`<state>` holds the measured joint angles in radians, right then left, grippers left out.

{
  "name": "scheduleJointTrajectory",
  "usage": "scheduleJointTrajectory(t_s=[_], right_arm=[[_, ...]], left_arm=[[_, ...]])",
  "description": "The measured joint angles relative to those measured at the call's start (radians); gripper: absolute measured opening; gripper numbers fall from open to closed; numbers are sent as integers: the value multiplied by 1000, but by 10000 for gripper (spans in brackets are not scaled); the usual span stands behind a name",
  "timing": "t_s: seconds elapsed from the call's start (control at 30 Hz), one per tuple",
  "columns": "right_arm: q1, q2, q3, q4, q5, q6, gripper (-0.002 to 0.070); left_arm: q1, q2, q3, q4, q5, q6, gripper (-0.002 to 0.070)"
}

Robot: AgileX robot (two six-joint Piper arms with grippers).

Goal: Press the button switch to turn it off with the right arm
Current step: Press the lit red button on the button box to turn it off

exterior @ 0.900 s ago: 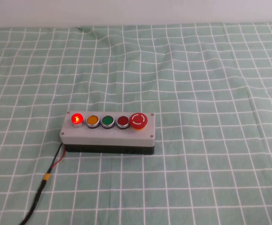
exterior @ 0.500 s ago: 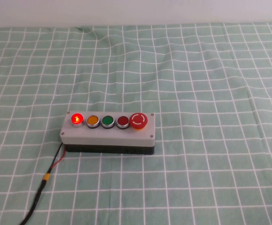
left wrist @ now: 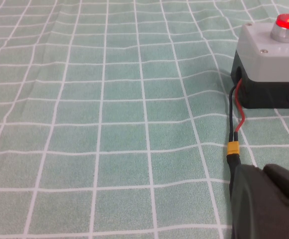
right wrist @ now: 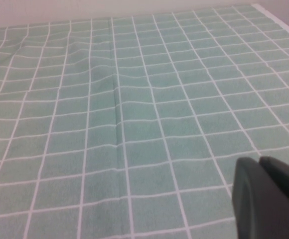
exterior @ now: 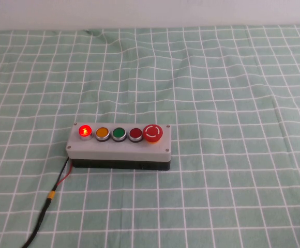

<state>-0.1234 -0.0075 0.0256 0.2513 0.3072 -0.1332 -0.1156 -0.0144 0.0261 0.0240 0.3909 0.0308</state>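
Green cloth [exterior: 233,103] checked with white lines covers the whole table, wrinkled in places, and meets a pale wall [exterior: 150,13] along the far edge. The switch box [exterior: 119,150], grey on top with a black base, lies flat on the cloth towards the robot's left of the table's middle, its long side facing the robot.

Five buttons run in one row across the box's top. At its left end a lit red button [exterior: 84,130] glows. Next to it come an amber button [exterior: 102,133], a green button [exterior: 119,133] and an unlit red button [exterior: 135,134]. At the box's right end sits a larger red mushroom button [exterior: 152,133], whose cap bears a white ring of curved arrows, too small to read more closely.

A cable [exterior: 45,209] leaves the box's left end and runs towards the robot, with red and black leads near the box and a yellow connector [exterior: 51,195] further along. It is cut off by the near edge of the high view. A dark scrap in that view's near-left corner cannot be made out.

The left gripper [left wrist: 266,199] shows only as a dark mass in its own wrist view, low over the cloth just beyond the connector from the box. Whether it is released or clenched cannot be told. That view cuts the box off, showing only its left end.

The right gripper [right wrist: 266,196] is likewise a dark, cropped shape over bare cloth, with the box out of its view. Its state cannot be told either.
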Motion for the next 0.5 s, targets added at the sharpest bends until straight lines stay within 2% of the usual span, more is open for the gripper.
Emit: scheduleJointTrajectory(t_s=[0.3, 0.5], right_arm=[[0, 0, 0, 2, -106, 0, -16], [0, 0, 0, 6, -349, 0, -16]], left_arm=[[0, 0, 0, 0, 0, 0, -3], [0, 0, 0, 0, 0, 0, -3]])
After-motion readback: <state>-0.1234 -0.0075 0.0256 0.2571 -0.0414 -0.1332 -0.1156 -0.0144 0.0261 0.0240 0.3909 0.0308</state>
